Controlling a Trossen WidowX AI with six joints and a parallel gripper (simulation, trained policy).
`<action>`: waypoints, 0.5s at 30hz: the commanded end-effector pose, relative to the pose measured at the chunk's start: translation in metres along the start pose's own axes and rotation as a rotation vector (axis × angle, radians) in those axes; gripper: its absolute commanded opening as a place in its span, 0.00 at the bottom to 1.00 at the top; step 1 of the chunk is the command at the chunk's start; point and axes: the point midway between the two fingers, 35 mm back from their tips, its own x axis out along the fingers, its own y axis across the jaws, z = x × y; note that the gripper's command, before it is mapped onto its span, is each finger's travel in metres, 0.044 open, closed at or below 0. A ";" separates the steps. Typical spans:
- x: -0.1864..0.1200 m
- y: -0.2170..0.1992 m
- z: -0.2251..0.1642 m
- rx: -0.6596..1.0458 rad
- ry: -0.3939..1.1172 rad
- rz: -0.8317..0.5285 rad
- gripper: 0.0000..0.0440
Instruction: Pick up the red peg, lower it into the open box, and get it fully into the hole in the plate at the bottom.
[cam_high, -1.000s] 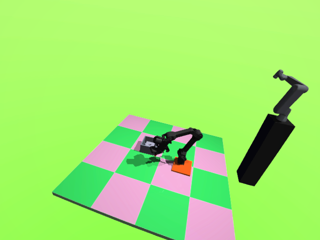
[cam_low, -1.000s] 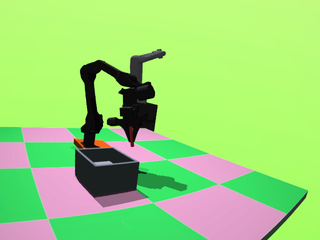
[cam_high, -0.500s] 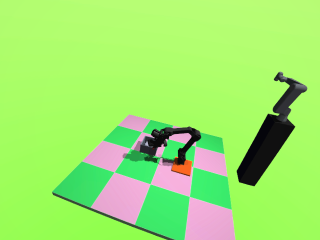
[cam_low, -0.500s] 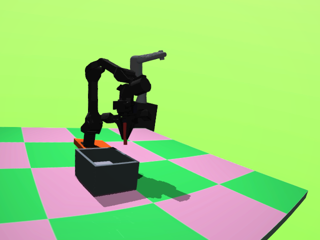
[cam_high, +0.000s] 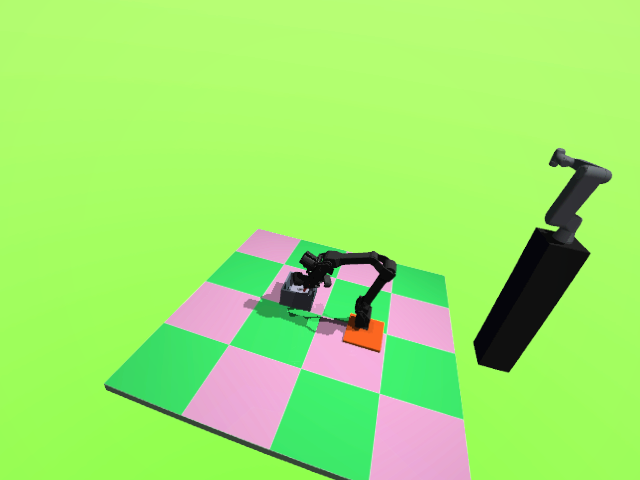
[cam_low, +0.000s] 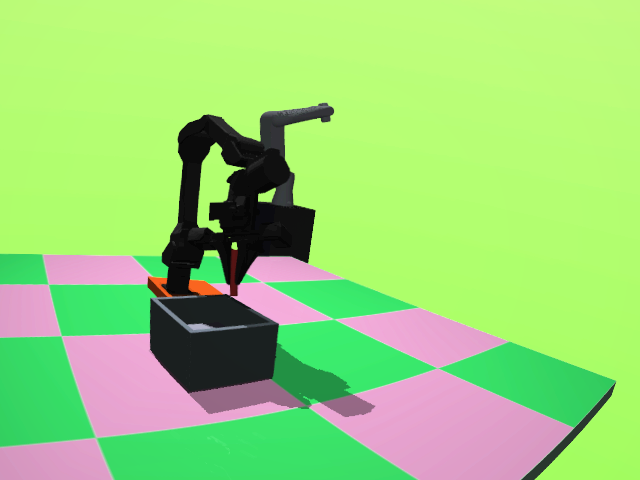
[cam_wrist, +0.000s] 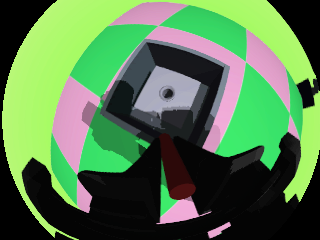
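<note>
Black, jointed and bent over the grey open-topped box (cam_high: 296, 299) (cam_low: 232, 356) (cam_wrist: 226, 82), your robot arm (cam_high: 356, 258) (cam_low: 190, 191) shows from the top. In the exterior view, your black two-fingered gripper (cam_low: 233, 281) (cam_wrist: 166, 141) pinches the slim red cylindrical peg (cam_low: 234, 271) (cam_wrist: 175, 167) near the rim. Your wrist view shows the pale square plate's (cam_wrist: 187, 92) hole unfilled: grasp done; alignment, lowering and insertion remain.
</note>
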 end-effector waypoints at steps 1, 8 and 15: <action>0.006 0.000 0.012 0.014 -0.017 -0.009 0.00; 0.021 -0.002 0.030 0.046 -0.027 -0.029 0.01; 0.036 -0.004 0.043 0.067 -0.012 -0.048 0.02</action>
